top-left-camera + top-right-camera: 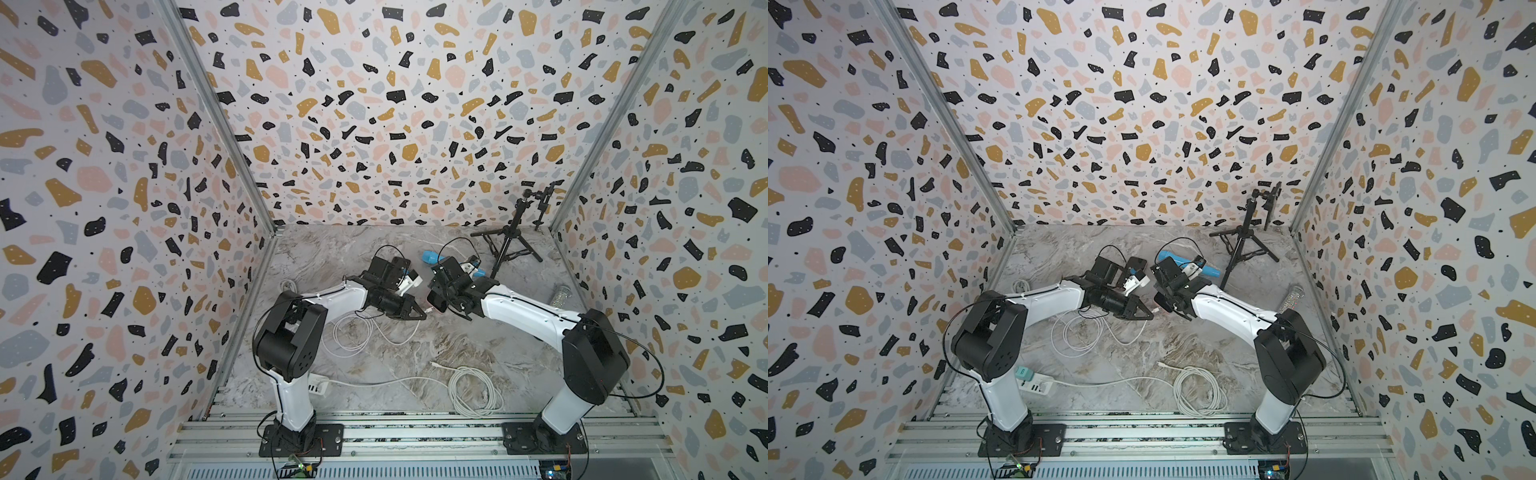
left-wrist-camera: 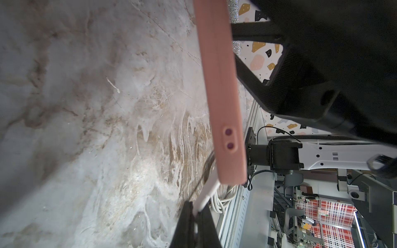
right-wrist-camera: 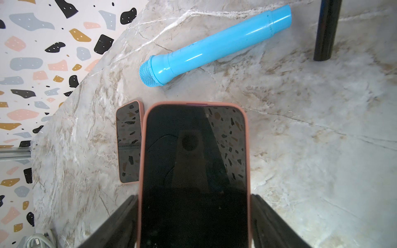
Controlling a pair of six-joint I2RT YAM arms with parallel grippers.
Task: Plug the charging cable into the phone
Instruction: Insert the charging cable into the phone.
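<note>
The left end effector (image 1: 419, 314) is pinched tight on the white connector end of the thin white charging cable (image 2: 207, 192), which runs back to loose loops on the grey marbled worktop (image 1: 374, 249). In both top views its tips point rightward across a narrow gap at the right end effector (image 1: 436, 301). That one is clamped on the 2 long sides of the black-screened phone in a salmon-pink case (image 3: 194, 171), held off the worktop. In the left wrist view the phone (image 2: 221, 96) shows as a long pink edge, its long axis running at a clear angle to the plug, and the plug tip sits at the end corner of the case, touching it or just short; I cannot tell whether it has entered the port. The plug appears to meet the corner, not the middle of that end, so the coming move likely needs a small sideways correction before pushing along the phone's long axis. The left arm carries the plug and is the one to close the gap.
</note>
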